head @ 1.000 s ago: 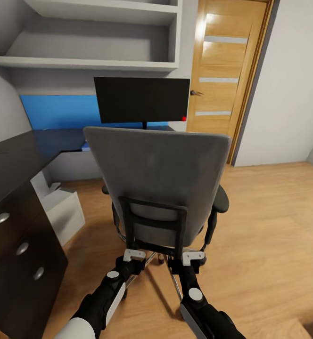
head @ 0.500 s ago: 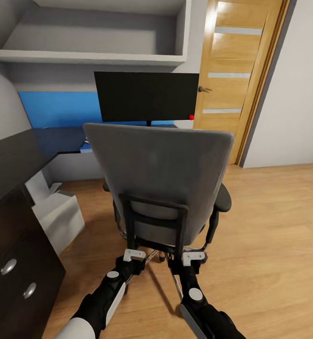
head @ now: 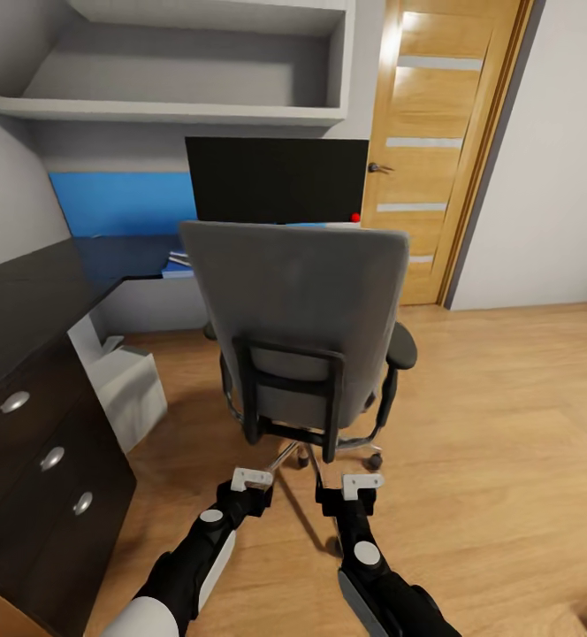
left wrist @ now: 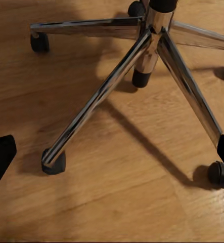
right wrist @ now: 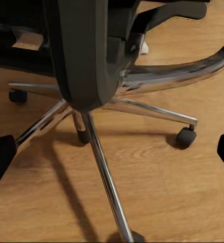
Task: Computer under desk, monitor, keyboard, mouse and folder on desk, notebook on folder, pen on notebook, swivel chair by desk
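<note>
Risk, left to right: the worktop [head: 28, 301] with its drawers stands at the left, the computer [head: 130, 394] on the floor beside it, and the swivel chair [head: 302, 327] stands free on casters before the monitor [head: 276, 180]; an off-centre push would likely turn it into the computer or worktop edge. The left gripper [head: 251, 480] has its fingers [left wrist: 0, 157] spread wide and empty, apart from the chair base. The right gripper [head: 362, 483] is likewise spread, holding nothing, just short of the back frame.
</note>
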Motion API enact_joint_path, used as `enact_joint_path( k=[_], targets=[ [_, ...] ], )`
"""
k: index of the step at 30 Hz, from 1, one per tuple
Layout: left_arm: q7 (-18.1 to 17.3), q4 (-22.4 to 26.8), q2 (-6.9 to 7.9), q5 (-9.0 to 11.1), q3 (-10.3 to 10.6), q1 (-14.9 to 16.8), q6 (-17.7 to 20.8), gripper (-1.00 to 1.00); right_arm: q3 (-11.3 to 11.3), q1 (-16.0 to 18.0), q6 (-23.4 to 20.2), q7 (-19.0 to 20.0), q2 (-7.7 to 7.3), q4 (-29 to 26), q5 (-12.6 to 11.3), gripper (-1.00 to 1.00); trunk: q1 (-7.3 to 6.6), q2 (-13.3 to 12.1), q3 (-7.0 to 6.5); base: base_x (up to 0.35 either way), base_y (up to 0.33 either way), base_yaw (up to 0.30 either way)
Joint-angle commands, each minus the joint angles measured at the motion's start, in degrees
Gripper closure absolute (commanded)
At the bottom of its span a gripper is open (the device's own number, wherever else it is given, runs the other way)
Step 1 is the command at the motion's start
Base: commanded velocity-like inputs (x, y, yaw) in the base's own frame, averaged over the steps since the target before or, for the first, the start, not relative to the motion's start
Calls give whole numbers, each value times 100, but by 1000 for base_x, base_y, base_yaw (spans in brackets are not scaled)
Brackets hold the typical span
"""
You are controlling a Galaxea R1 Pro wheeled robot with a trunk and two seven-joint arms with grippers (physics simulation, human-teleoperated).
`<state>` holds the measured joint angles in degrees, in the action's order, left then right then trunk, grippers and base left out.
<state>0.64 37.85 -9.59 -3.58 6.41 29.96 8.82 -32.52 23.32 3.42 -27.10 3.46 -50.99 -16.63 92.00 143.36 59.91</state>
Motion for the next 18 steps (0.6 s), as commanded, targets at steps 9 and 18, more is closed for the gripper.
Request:
enact_joint_path(
  k=[9,18],
  targets=[
    [10,11,8,35,-305,1,32,-100,217,9,5,-64,-3,361,-88,-100,-5,2,5,-139,0,0],
    [-5,30,17,64,-1192,0,32,-100,1495,16,1,-102,-89,500,-84,-100,-5,2,5,-7,0,0]
  ],
)
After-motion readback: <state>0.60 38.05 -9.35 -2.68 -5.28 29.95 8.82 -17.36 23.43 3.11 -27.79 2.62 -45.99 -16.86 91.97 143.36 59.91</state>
